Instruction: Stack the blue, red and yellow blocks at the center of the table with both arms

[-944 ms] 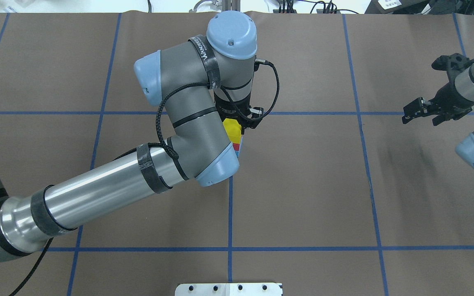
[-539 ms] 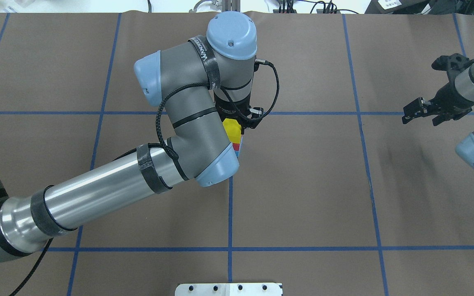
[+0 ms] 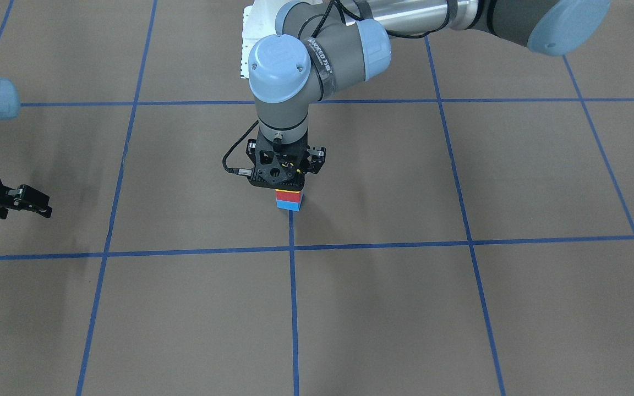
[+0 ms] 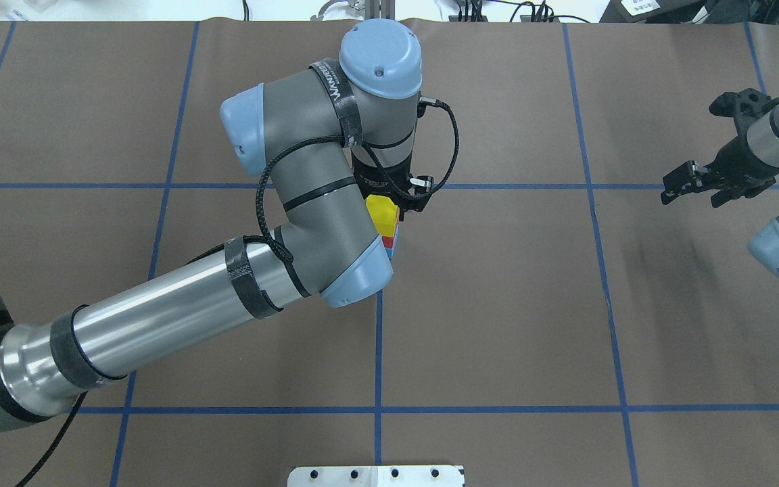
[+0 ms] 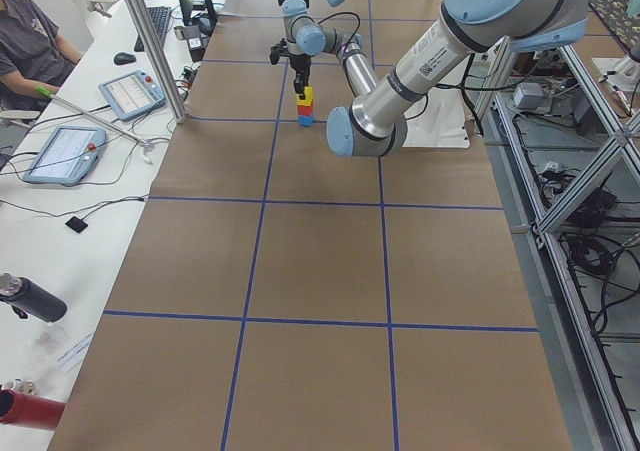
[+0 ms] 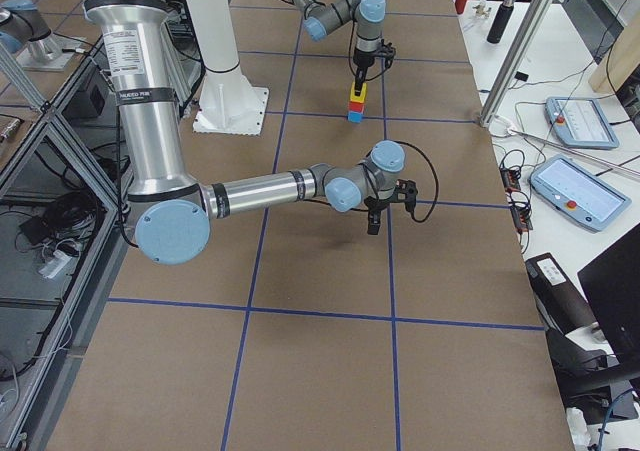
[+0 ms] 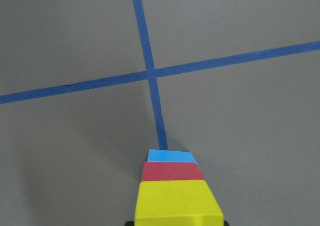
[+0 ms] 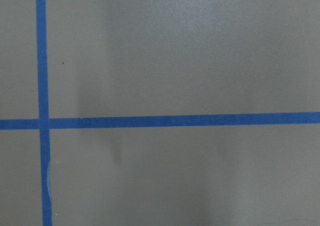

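Brown table (image 4: 498,304) under a blue tape grid (image 4: 377,352), three-block stack (image 5: 304,108) at centre.
Shows the left tool (image 3: 287,184) pointing straight down, pinched on the yellow block (image 4: 383,213) directly beneath it; under that the red block (image 3: 288,194), then the blue block (image 3: 288,205) on the middle tape line (image 7: 159,131). Stands upright, long axis vertical, faces square to the grid. Shows the right tool (image 4: 692,188) spread wide, well apart.
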Robot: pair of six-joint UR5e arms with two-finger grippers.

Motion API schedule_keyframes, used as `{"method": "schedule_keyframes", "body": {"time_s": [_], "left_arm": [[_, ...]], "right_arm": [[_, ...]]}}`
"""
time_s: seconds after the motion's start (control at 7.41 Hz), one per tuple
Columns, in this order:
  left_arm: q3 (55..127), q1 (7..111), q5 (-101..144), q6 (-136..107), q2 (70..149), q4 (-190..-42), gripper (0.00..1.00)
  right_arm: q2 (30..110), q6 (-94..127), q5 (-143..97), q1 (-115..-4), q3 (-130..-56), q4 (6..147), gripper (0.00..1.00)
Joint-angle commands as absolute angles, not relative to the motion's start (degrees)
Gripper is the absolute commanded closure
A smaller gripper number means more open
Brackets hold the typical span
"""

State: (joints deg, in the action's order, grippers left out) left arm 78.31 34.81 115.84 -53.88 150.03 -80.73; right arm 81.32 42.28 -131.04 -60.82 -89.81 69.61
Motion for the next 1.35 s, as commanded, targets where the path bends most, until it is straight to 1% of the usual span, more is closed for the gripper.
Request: {"method": "schedule_keyframes", "body": {"time_s": [0.0, 0.27, 0.4, 0.54, 0.67, 0.81, 0.94, 1.08, 1.21], "left_arm": [[78.31, 34.8, 115.84, -53.79, 150.03, -80.77, 0.01], [79.18, 34.8, 115.84, -53.88, 150.12, -80.42, 0.01], [81.8, 35.24, 116.1, -53.88, 149.68, -79.64, 0.01], [87.74, 36.81, 116.36, -53.27, 146.28, -76.5, 0.01], [98.07, 37.61, 116.37, -51.78, 138.33, -73.07, 0.01], [107.05, 39.18, 116.19, -46.81, 128.68, -72.95, 0.01], [113.05, 41.9, 116.54, -42.84, 120.84, -73.91, 0.01], [115.9, 47.06, 117.59, -37.15, 113.45, -75.74, 0.01], [116.1, 52.42, 122.73, -32.39, 105.03, -81.33, 0.0]], "right_arm": [[81.3, 42.28, -131.04, -60.82, -89.74, 69.61, 0.0], [81.3, 42.28, -130.96, -60.82, -89.74, 69.61, 0.0], [81.3, 42.28, -131.04, -60.82, -89.74, 69.61, 0.0], [81.47, 42.19, -131.04, -60.99, -89.74, 69.61, 0.0], [81.91, 42.1, -131.13, -61.08, -89.82, 69.52, 0.0], [82.44, 41.49, -131.22, -61.69, -89.91, 69.52, 0.0], [83.49, 41.31, -131.22, -62.31, -90.43, 69.52, 0.0], [84.71, 41.22, -131.48, -63.27, -91.83, 69.52, 0.0], [86.29, 41.22, -131.75, -64.76, -93.59, 69.52, 0.0]]}}
